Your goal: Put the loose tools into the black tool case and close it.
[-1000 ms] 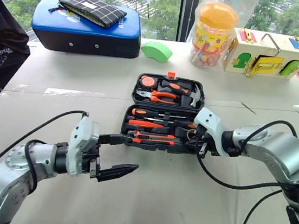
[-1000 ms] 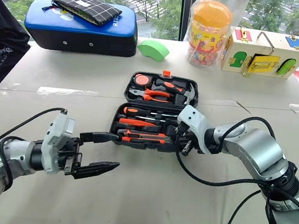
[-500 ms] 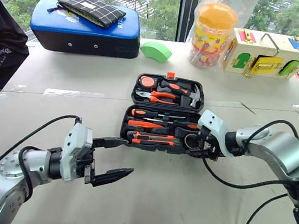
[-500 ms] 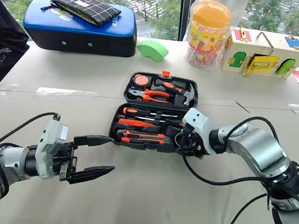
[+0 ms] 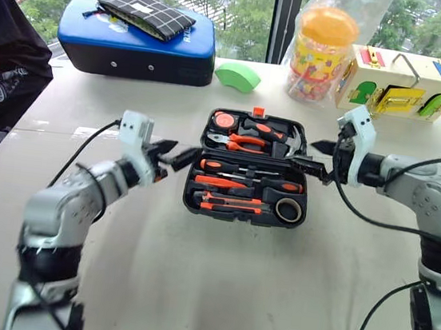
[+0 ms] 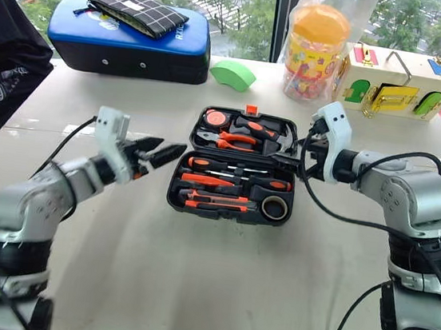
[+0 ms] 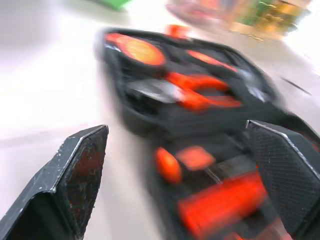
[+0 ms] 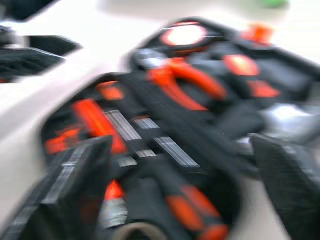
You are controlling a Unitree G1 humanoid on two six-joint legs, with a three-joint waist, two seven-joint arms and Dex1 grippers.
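Note:
The black tool case [image 5: 187, 201] lies open at the table's middle, its lid flat on the far side. In the near half, two long screwdrivers [image 5: 236, 169] and a utility knife [image 5: 228, 203] sit in their slots, with a black roll [image 5: 287, 211] in the near right corner. Pliers [image 5: 243, 142] and a hammer [image 5: 286, 145] sit in the lid half. My left gripper [image 5: 172, 154] hangs open just left of the case, level with its hinge line, holding nothing. At the case's right edge my right gripper [image 5: 316, 157] is open and empty. Both wrist views look across the tools between spread fingers [image 7: 82, 170].
At the back left stands a blue-topped case [image 5: 134, 46] with a checked pouch [image 5: 146, 13] on it. Behind the tool case are a green piece [image 5: 238, 76], an orange-lidded jar [image 5: 324, 45] and a wooden latch box [image 5: 400, 82]. A person [image 5: 5, 50] sits at the left.
Both arms moved away from me and rose: the left gripper went from the table's front to the case's left side. The right gripper opened, left the black roll in the case and moved toward its hinge.

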